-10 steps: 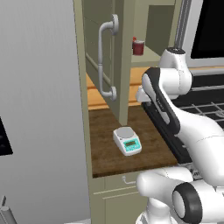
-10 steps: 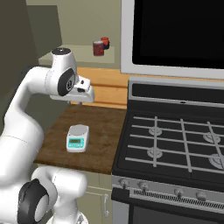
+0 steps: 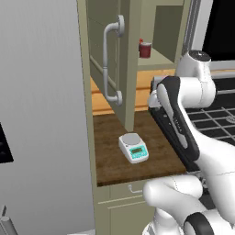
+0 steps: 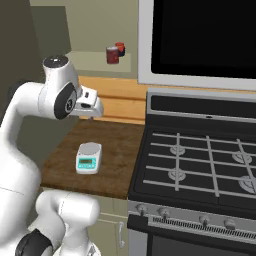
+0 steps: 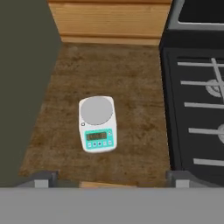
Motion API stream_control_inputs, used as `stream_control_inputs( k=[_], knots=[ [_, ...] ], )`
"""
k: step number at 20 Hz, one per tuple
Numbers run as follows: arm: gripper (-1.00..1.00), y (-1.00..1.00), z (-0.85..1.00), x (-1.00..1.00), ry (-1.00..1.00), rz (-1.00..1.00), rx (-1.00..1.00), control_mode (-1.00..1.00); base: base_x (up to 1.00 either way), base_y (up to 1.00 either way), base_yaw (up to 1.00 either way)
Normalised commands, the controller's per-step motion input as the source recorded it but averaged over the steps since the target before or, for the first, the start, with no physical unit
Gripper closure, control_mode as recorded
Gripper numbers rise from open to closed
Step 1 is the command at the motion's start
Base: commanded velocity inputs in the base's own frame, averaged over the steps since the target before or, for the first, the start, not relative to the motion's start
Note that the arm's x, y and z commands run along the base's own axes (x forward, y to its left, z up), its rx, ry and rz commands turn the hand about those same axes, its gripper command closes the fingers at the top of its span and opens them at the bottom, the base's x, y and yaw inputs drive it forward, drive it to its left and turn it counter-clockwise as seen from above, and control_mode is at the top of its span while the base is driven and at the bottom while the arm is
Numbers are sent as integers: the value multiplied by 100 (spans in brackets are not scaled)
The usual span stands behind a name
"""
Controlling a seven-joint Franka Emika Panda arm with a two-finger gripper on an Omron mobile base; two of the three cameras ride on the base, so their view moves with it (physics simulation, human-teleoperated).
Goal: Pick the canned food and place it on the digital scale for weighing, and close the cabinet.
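The canned food [image 3: 145, 49] [image 4: 112, 55] stands on the lower shelf inside the cabinet. The cabinet's door [image 3: 127, 69] hangs open, edge-on to me, with its grey bar handle [image 3: 112, 59] facing left. Below, the digital scale [image 3: 133, 148] [image 4: 88, 157] [image 5: 97, 124] sits on the dark wooden counter [image 3: 108, 156]. My gripper [image 4: 93, 109] [image 5: 111, 179] hovers above the counter, pointing down at the scale with its fingertips [image 5: 41, 178] wide apart. It is open and holds nothing. It is well below the can and in front of it.
A tiny red object [image 4: 120, 48] sits just behind the can. A black stove [image 4: 200, 160] [image 5: 197, 87] borders the counter on the right. A grey fridge wall [image 3: 41, 114] stands on the left. The open door [image 5: 22, 87] overhangs the counter's left part.
The arm's upper joints have turned a little and the hand has dipped slightly. The can, the scale and the door stay where they were.
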Motion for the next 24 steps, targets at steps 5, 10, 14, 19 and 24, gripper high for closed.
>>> stream_control_inputs(
  k=[5, 10, 14, 19, 24],
  knots=[
    [-100, 0, 71, -58, -31, -1, 0, -100, 0, 0, 0],
    [-100, 0, 85, -38, -18, -5, -2, -100, 0, 0, 0],
    [-100, -1, 86, -10, -15, -6, -1, -100, 0, 0, 0],
    [-100, -8, 58, 0, -11, -3, 0, -100, 0, 0, 0],
    [-100, -14, 26, 9, -3, -1, 0, -100, 0, 0, 0]
  ],
)
